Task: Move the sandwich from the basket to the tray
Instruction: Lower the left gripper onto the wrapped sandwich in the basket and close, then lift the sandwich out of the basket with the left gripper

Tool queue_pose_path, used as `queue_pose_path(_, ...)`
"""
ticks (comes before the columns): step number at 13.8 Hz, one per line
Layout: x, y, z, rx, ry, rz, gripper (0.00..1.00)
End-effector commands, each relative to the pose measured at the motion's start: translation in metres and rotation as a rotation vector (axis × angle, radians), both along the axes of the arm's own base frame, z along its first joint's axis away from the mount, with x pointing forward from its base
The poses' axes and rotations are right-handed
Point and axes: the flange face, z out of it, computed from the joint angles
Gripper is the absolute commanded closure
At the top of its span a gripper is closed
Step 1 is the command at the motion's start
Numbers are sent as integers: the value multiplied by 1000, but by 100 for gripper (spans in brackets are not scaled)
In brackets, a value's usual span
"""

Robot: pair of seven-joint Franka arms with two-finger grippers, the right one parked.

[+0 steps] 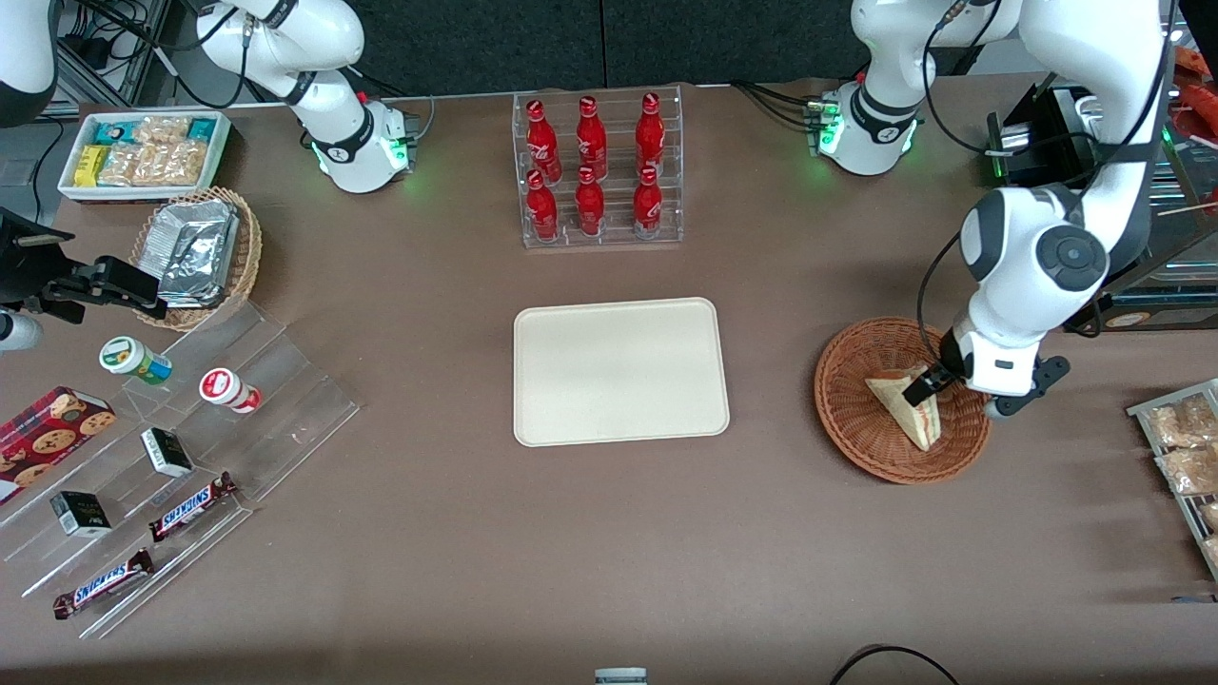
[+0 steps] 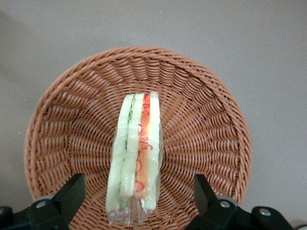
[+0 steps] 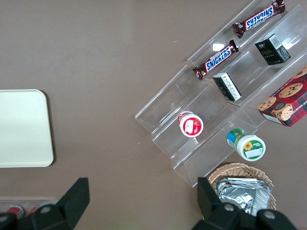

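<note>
Sandwich wedge of pale bread (image 2: 135, 158) in the reddish-brown wicker basket (image 2: 211, 120) could slip sideways if the spread-apart pincer (image 2: 136, 201), straddling it at its six-o'clock end, closes off-centre.

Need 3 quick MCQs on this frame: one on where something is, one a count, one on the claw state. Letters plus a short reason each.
1. Where is the sandwich?
A. on the tray
B. in the basket
C. on the bare table

2. How many red bottles stand in the rack?
A. four
B. six
C. eight

3. What is the claw doing?
A. open, straddling the sandwich
B. shut on the sandwich, lifted
C. open over the tray

Answers:
1 B: the wedge lies on the weave of the basket; the tray holds nothing.
2 B: the bottles stand in two rows of three in the rack.
3 A: in the wrist view one finger shows on each side of the sandwich, apart from it.
</note>
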Motion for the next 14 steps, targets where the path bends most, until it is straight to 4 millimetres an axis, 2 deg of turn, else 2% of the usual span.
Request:
queue_pose_path(1,1,-6,-20,0,-1,7,0)
queue_pose_path(4,2,-8,-38,0,10,-1,0)
queue_pose_path(5,0,-16,-44,1,21,-16,0)
queue_pose_path(8,-7,-16,-54,23,43,-46,2)
queue_pose_path(9,-8,-16,-55,25,46,-48,17)
queue_pose_path(10,-8,-16,-55,26,49,-52,50)
queue_pose_path(11,-8,-15,-54,29,52,-57,89)
queue_pose_path(12,-8,-13,-53,42,59,-80,100)
queue_pose_path(13,-10,-11,-51,64,95,-123,100)
queue_pose_path(14,-9,-8,-41,76,110,-135,100)
